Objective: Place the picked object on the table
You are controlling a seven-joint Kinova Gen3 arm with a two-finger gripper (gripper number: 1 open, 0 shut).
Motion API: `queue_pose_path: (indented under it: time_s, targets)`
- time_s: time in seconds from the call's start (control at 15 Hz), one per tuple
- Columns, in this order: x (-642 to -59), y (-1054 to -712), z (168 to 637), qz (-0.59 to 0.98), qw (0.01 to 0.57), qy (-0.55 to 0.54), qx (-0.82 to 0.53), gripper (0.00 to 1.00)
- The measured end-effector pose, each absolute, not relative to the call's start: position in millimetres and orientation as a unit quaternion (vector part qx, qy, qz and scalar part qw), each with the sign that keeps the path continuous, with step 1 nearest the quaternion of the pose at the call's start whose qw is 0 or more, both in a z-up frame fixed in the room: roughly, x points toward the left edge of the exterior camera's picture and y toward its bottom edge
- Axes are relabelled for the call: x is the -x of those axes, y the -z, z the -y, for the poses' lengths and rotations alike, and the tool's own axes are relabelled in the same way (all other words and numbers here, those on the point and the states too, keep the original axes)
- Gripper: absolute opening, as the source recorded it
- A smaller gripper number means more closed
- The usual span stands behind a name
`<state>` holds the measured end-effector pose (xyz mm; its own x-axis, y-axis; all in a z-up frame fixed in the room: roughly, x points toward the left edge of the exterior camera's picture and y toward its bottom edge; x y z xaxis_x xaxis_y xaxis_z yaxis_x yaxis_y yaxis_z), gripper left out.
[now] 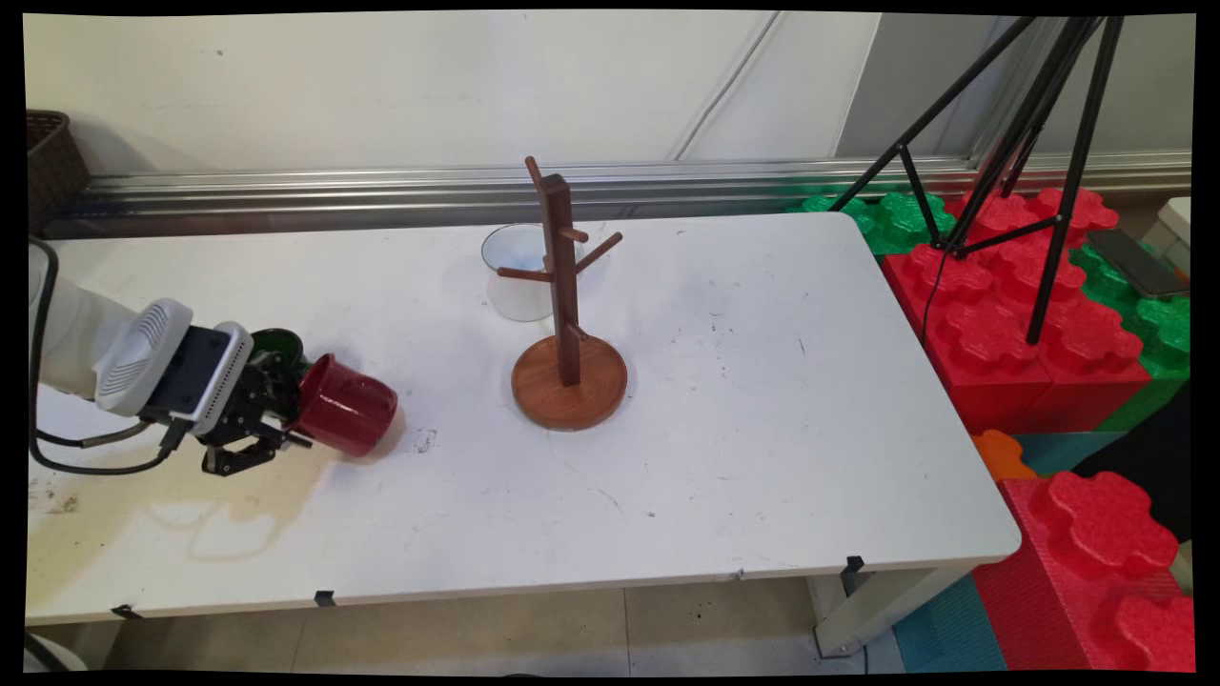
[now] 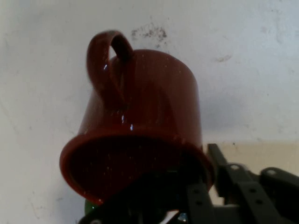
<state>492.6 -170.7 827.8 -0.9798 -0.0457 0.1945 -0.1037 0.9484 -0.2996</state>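
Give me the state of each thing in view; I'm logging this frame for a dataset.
gripper: shut on the red mug's rim.
red mug: held tipped on its side, mouth toward the gripper, handle visible in the hand view.
green cup: behind the gripper, mostly hidden.
wooden mug tree: upright, pegs bare.
clear glass cup: upright behind the tree.

I count one red mug (image 1: 345,403), one green cup (image 1: 277,343), one glass beaker (image 1: 515,272), one wooden mug tree (image 1: 568,314).
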Motion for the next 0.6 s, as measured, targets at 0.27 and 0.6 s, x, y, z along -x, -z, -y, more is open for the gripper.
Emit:
queue_pose_path:
  time_s: [0.27, 0.6]
  targets:
    - [-491.3, -826.3, 171.9, 0.983, 0.094, -0.156, -0.035, 1.00]
    - [-490.5, -826.8, 174.4, 0.982, 0.097, -0.158, -0.039, 1.00]
